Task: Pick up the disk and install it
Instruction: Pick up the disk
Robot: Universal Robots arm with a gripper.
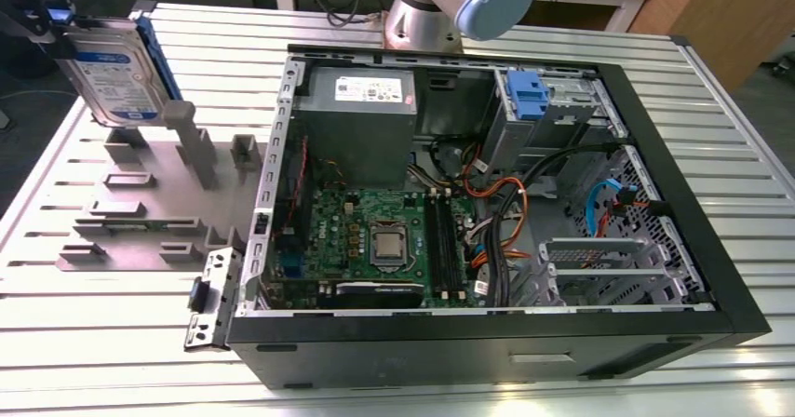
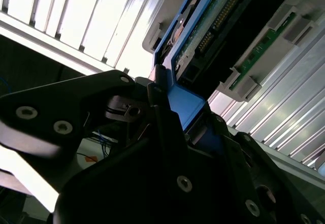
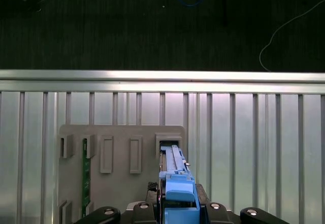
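My gripper is clamped on the disk. In the second wrist view my black fingers press against either side of its blue rail, with no gap between them and the plastic. In the first wrist view the end of that rail sits between my fingers. The disk runs edge-on away from me toward the grey fixture plate, and its far end is at one of the plate's slots. I cannot tell whether it touches the slot or hangs just clear of it.

In the exterior view I hold the disk on edge at the far left, a little tilted, with its white-and-blue label facing the camera. Its lower corner is just beside an upright post of the fixture plate. A green memory module stands in another slot of the plate, apart from the disk.

The plate lies on a slatted metal table. On the exterior view's right of the plate sits the open computer case, well apart from the disk. Inside it I see the motherboard, a grey power supply with a small white sticker, and a bare blue clip in the bay at the far corner. My arm's base rises behind the case.
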